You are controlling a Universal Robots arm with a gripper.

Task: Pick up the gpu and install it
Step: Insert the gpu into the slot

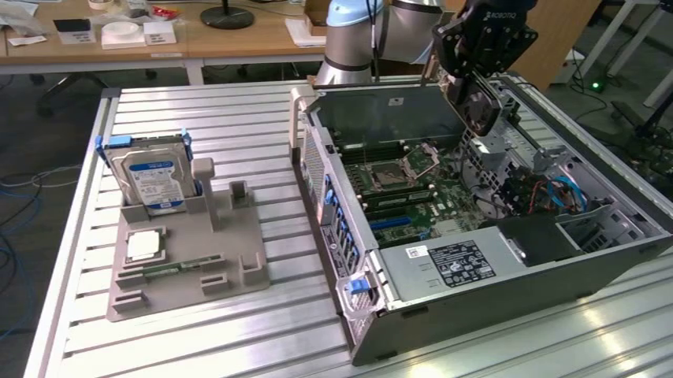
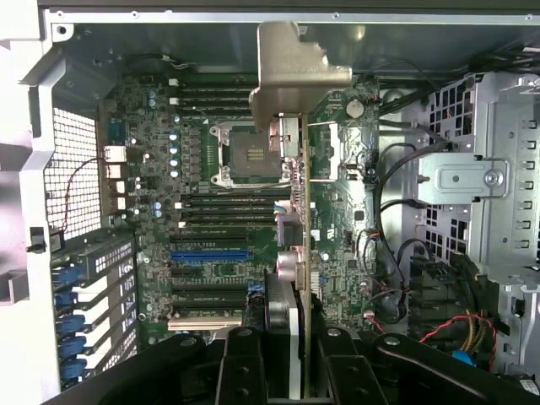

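the tool is partly closed, pinching the gpu on edge. it hangs over the open computer case, upper right of the exterior view.

Wooden desks stand behind the ribbed aluminium table, cables trailing on grey floor.

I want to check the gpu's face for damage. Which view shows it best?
The exterior view: the gpu shows its dark face, held above the open case. The wrist view sees it edge-on, with its silver bracket.
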